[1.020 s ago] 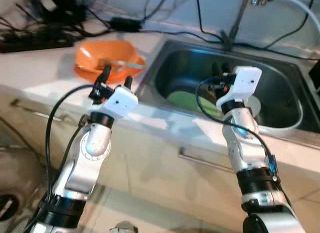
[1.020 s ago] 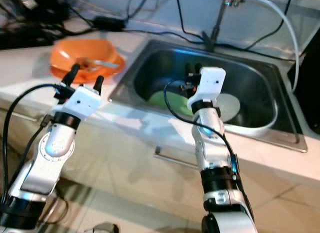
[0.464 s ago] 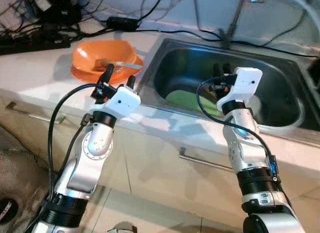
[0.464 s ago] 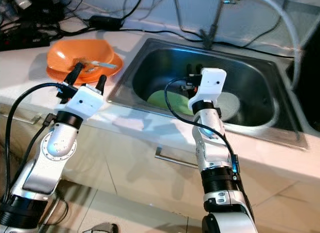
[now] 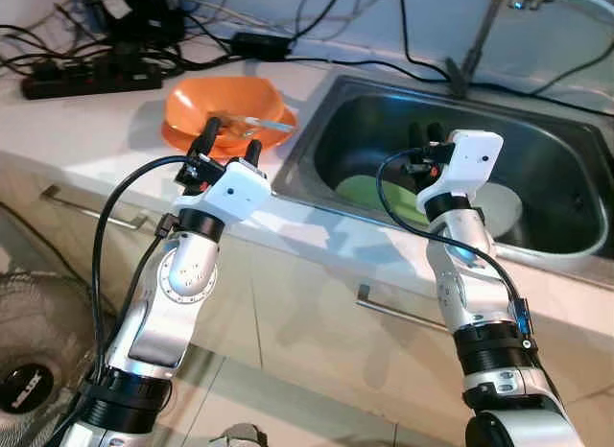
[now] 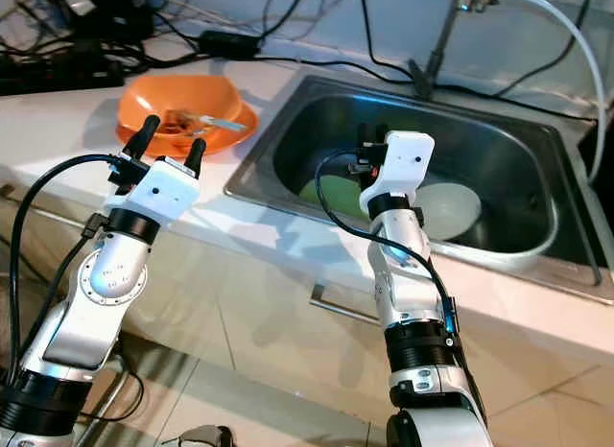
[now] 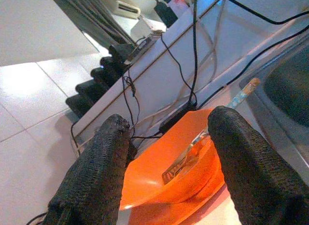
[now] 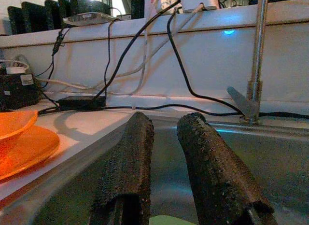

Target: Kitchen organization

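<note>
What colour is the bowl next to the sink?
The bowl is orange. It shows best in the left eye view, on the counter left of the sink.

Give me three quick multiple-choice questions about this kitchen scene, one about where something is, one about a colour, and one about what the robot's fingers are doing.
1. Where does the green plate lie?
A. On the floor
B. In the sink
C. On top of the orange bowl

2. What colour is the bowl on the counter?
A. Orange
B. Blue
C. Black

3. How do the fingers of the left gripper stand?
A. Clamped on a spoon
B. Pressed together, empty
C. Spread apart, empty

Answers:
1. B: the green plate rests on the sink's bottom beside a white plate.
2. A: the bowl by the sink is bright orange.
3. C: the left wrist view shows a wide gap with nothing held between them.
</note>
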You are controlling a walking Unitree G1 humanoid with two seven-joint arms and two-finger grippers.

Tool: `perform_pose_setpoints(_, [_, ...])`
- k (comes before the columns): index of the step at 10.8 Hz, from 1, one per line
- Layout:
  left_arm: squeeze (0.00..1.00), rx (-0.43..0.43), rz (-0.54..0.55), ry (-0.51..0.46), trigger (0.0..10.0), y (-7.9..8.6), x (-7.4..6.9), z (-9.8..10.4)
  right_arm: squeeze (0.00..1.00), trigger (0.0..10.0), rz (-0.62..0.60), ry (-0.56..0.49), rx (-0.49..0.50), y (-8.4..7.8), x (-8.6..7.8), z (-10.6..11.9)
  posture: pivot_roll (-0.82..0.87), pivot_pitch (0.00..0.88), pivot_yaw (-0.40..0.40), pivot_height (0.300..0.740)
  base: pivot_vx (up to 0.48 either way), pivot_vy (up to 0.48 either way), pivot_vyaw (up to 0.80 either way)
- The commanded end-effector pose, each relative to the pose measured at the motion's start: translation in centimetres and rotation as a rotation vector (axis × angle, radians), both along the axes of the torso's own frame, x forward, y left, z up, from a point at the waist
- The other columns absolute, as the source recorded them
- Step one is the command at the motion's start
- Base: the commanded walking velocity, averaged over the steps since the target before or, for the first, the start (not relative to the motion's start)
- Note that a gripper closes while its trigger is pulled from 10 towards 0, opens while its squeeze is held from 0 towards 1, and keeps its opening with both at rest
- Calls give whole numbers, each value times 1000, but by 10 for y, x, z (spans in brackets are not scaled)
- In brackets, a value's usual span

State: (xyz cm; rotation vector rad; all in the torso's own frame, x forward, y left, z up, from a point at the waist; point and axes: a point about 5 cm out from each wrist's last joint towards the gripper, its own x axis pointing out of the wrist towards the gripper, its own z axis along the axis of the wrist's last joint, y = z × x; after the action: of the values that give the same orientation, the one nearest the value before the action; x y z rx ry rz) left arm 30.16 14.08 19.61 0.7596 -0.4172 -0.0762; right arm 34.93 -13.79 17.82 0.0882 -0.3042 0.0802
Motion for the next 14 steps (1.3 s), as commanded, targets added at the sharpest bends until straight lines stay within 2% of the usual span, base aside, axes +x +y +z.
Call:
perform_pose_setpoints(1, [0,8,-30,-9,10000,-6,-1,3,0,10000,-12,20,5,-4,-1,-4,77,46,-49,740,0,0,0])
perform_pose_setpoints(4, [0,21,-57,9,10000,-10,1,3,0,10000,-6,28,6,-1,-2,-6,78,45,-49,740,0,0,0])
perform_pose_setpoints(7, [0,99,-76,-3,10000,-19,7,5,0,10000,0,31,21,1,0,-6,86,42,-53,740,0,0,0])
perform_pose_setpoints(11, [0,186,-90,25,10000,-35,34,7,0,10000,13,31,24,5,1,-5,75,35,-49,740,0,0,0])
perform_pose_setpoints(14, [0,225,-68,43,10000,-35,47,8,0,10000,17,30,29,7,0,-6,76,35,-45,740,0,0,0])
